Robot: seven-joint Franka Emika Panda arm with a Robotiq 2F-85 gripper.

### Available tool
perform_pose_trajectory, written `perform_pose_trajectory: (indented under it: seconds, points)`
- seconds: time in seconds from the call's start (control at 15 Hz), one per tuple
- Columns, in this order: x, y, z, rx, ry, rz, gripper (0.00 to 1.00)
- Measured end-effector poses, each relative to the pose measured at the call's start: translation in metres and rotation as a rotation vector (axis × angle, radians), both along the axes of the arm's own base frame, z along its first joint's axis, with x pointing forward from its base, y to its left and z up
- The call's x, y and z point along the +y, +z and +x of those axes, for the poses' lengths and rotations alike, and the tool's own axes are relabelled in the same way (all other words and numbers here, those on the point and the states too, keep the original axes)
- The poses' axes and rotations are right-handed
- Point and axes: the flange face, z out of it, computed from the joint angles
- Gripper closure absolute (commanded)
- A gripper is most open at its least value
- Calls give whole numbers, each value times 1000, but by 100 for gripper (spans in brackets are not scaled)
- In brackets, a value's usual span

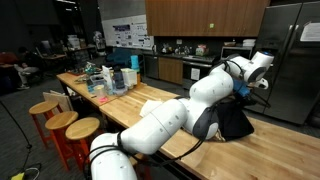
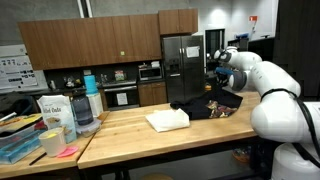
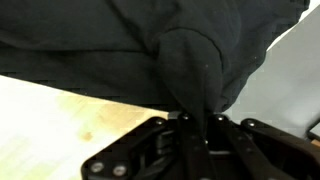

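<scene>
My gripper (image 3: 197, 122) is shut on a fold of a black cloth (image 3: 150, 45) and holds it lifted above the wooden table (image 3: 60, 120). In both exterior views the cloth hangs from the gripper (image 2: 222, 84) down to the tabletop as a dark heap (image 2: 215, 103), and it shows behind my arm at the table's end (image 1: 235, 122). A folded white cloth (image 2: 167, 120) lies flat on the table beside the black one; it also shows in an exterior view (image 1: 152, 105).
A wooden table (image 2: 150, 145) carries a water bottle (image 2: 84, 105), a white bag (image 2: 55, 115), a cup (image 2: 51, 142) and other clutter at one end (image 1: 105, 78). Round stools (image 1: 62, 120) stand along its side. Cabinets and a steel fridge (image 2: 180, 65) stand behind.
</scene>
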Motion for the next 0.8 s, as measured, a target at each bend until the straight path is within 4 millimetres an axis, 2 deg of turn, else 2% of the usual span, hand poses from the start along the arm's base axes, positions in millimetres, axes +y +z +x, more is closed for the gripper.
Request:
perform_pose_trajectory:
  seconds: [0.33,0.6,0.8]
  points:
    - [74,25,15,18,283,-14,97]
    - [136,30,15,98,501,34,97]
    - [179,27,9,183,656,94,97]
